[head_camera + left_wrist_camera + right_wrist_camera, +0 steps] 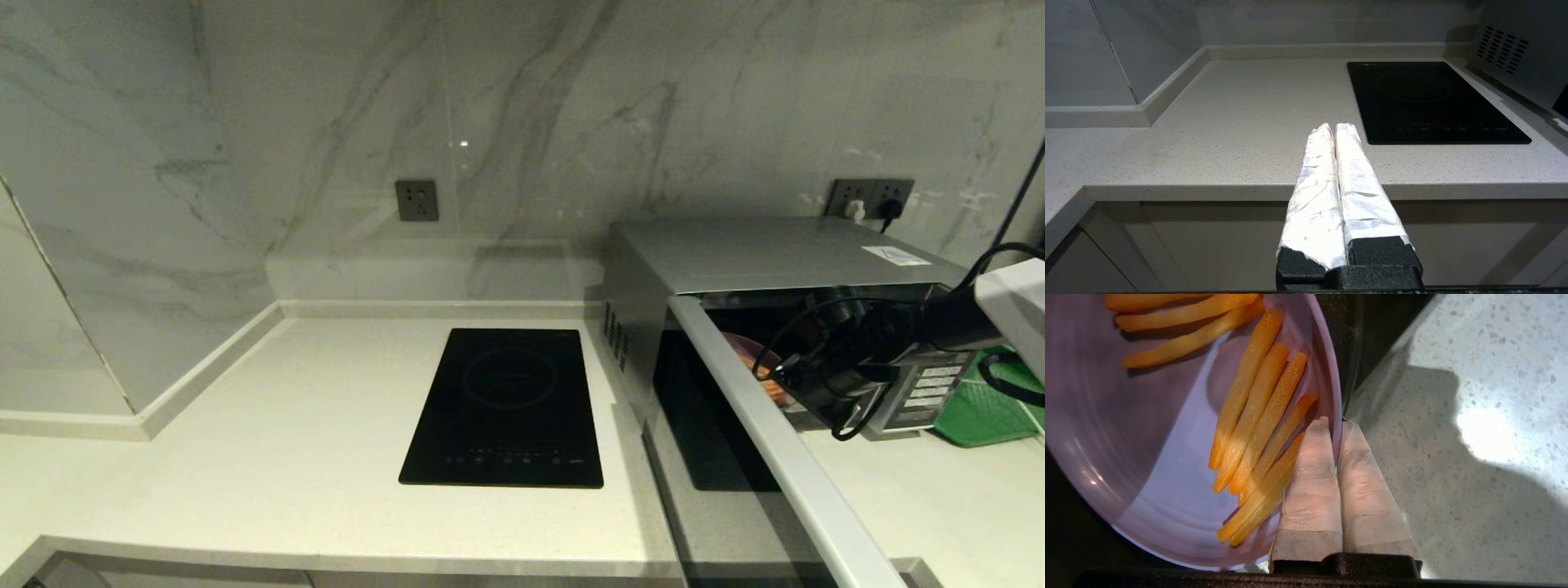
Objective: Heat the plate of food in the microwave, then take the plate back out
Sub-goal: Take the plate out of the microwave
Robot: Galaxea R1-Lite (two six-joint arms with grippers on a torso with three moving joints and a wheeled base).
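The silver microwave [759,257] stands at the right of the counter with its door [767,441] swung open toward me. My right gripper [1336,424] is at the mouth of the cavity, shut on the rim of the pale lavender plate of food [1126,428], one finger inside the rim and one outside. Several yellow-orange sticks [1257,416] lie on the plate. In the head view only a sliver of the plate [747,347] shows behind the black wrist. My left gripper [1334,127] hangs shut and empty in front of the counter edge, out of the head view.
A flat black induction hob [506,408] is set in the pale counter [286,457] left of the microwave. A green tray [980,412] lies to the right of the microwave's button panel [927,392]. Marble wall with sockets [416,200] runs behind.
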